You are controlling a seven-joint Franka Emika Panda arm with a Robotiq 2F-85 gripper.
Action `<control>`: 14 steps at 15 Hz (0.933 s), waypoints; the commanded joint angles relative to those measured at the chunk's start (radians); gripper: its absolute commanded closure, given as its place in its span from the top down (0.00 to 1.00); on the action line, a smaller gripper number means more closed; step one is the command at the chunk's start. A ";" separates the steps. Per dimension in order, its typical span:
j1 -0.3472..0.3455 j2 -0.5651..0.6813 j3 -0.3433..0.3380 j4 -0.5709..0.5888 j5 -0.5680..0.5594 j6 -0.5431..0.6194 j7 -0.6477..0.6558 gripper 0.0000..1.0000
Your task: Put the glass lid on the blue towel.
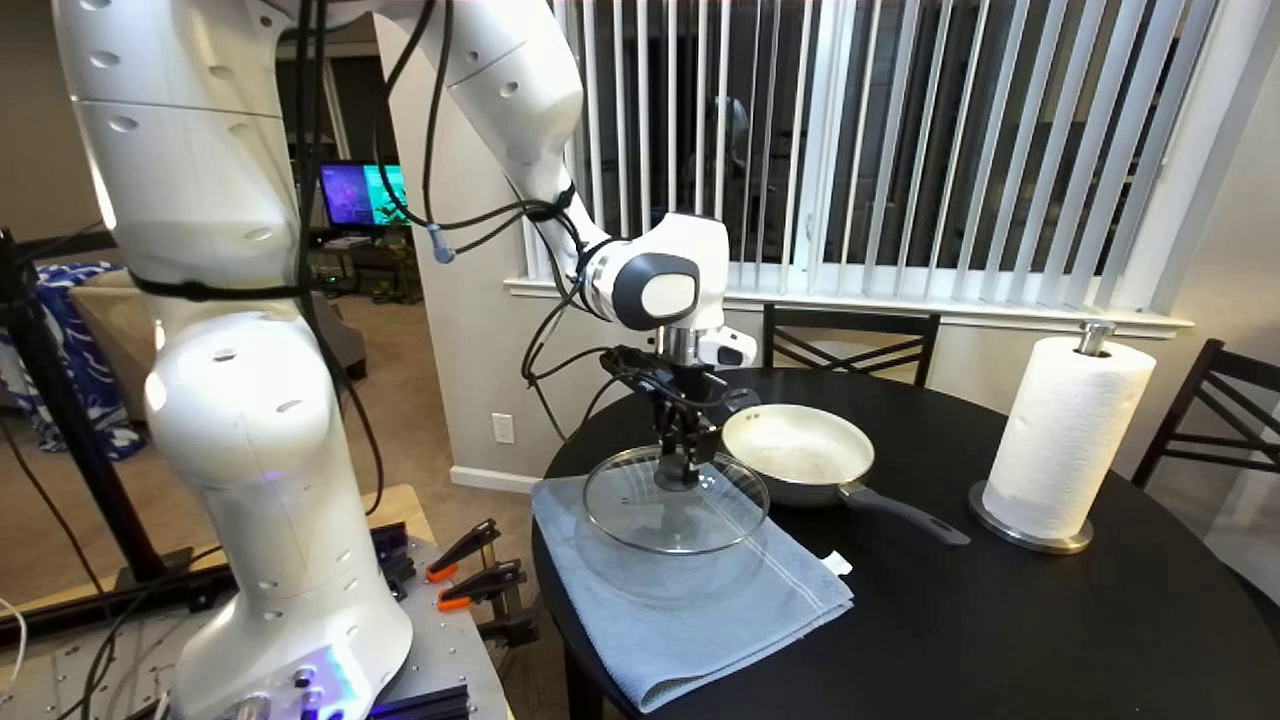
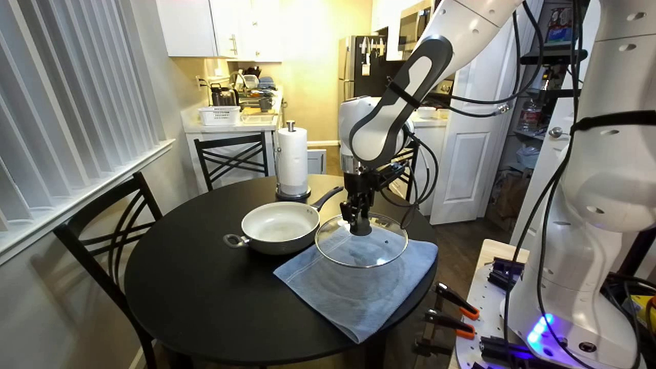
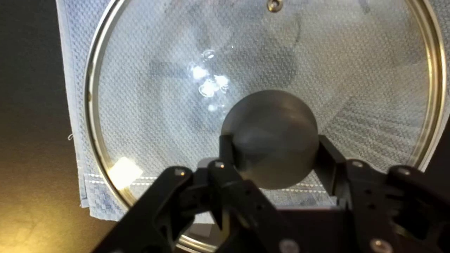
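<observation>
One glass lid (image 1: pixel 676 515), one blue towel (image 1: pixel 720 630), one gripper (image 1: pixel 682 460) clenched on the lid's knob (image 3: pixel 272 137).

In an exterior view, the lid looks like it's hanging just above the towel. Table (image 1: pixel 1050 640) count: one pan (image 1: pixel 797 445), one paper towel roll (image 1: pixel 1068 440), three chairs (image 1: pixel 850 318) around it. Towel's got one white tag (image 1: pixel 838 564), any print too small to read. Two orange-tipped clamps (image 1: pixel 465 550) sit off the table. In an exterior view with a red-labelled bottle (image 2: pixel 531 114) (label's too tiny to read), lid's over the towel, pan's just beside it, and I count two chairs plus part of a third. Wrist view: two fingers (image 3: pixel 328 161), one on either side of the single round knob, both touching it. One little metal vent (image 3: pixel 274 5) up top, towel weave showing through the glass.
</observation>
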 commanded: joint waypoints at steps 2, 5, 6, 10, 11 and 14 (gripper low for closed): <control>-0.006 0.045 0.016 0.039 -0.026 -0.005 -0.008 0.33; -0.005 0.091 0.013 0.064 -0.039 -0.007 -0.005 0.33; -0.003 0.104 0.013 0.073 -0.041 -0.008 -0.006 0.33; -0.003 0.143 0.016 0.106 -0.024 -0.018 -0.012 0.33; -0.005 0.149 0.017 0.112 -0.015 -0.024 -0.013 0.83; -0.004 0.158 0.010 0.130 -0.027 -0.027 -0.008 0.95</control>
